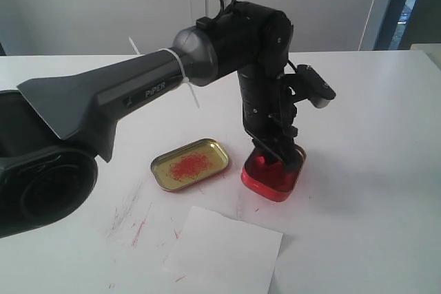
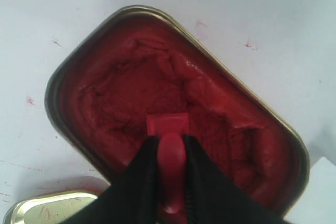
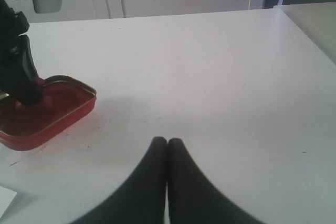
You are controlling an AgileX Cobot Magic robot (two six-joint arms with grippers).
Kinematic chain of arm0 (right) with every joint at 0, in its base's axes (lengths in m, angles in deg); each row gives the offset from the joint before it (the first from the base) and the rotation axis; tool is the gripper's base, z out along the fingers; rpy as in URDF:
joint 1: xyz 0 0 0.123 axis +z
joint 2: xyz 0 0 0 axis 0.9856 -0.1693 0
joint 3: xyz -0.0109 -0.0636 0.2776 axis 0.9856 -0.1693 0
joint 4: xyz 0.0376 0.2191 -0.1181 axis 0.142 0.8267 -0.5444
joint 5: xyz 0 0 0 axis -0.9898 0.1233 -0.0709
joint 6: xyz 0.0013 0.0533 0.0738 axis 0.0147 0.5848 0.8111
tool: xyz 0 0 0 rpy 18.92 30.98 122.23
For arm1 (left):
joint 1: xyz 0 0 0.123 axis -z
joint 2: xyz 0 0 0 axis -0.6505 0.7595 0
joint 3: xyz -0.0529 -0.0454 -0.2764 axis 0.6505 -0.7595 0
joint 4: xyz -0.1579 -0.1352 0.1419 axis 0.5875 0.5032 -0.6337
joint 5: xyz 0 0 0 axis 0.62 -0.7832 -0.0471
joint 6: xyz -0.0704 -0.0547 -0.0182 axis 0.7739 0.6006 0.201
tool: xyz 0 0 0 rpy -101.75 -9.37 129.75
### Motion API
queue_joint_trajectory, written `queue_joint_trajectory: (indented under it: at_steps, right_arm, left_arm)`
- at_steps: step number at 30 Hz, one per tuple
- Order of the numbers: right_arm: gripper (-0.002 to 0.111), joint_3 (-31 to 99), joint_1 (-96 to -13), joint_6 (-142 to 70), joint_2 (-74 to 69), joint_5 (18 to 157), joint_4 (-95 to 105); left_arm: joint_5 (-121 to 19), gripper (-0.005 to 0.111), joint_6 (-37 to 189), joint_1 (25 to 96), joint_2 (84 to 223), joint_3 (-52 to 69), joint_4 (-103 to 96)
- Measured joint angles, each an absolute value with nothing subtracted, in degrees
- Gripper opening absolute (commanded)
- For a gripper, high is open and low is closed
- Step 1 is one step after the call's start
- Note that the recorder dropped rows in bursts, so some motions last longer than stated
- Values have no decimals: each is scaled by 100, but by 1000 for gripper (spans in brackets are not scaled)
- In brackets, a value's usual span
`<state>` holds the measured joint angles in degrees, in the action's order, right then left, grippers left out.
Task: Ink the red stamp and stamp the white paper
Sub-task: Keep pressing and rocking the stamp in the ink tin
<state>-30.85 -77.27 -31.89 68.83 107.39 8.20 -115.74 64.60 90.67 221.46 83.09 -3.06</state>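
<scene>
While left pincer (image 2: 170, 141) clamped the red stamp (image 2: 167, 125) inside the rim of the tin (image 2: 113, 80), right pincer (image 3: 167, 143) together, open counter (image 3: 226, 66) around.

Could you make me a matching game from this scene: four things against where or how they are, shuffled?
Things:
1. red stamp
2. gold lid
3. white paper
4. right gripper

States:
A. shut, holding nothing
B. lying flat, plain white
C. gripped by the left gripper, down in the red ink tin
D. open side up, red smears inside

Pairs: 1-C, 2-D, 3-B, 4-A
</scene>
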Motion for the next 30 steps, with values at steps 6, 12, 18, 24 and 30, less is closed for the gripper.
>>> queue_joint_trajectory:
  at_steps: [6,12,18,24,30]
  right_arm:
    - [0,-3085,-7727,-3181,6883,10739,820]
    - [0,-3085,-7727,-3181,6883,10739,820]
    - [0,-3085,-7727,-3181,6883,10739,820]
    - [0,-3085,-7727,-3176,6883,10739,820]
    - [0,-3085,-7727,-3176,6883,10739,820]
  left_arm:
    - [-11574,0,6460,9077,22101,8289,-349]
    - [-11574,0,6460,9115,22087,8154,-511]
    - [-11574,0,6460,9115,22159,8146,-460]
    - [-11574,0,6436,9115,22081,8132,-500]
    - [-11574,0,6424,9115,22062,8142,-658]
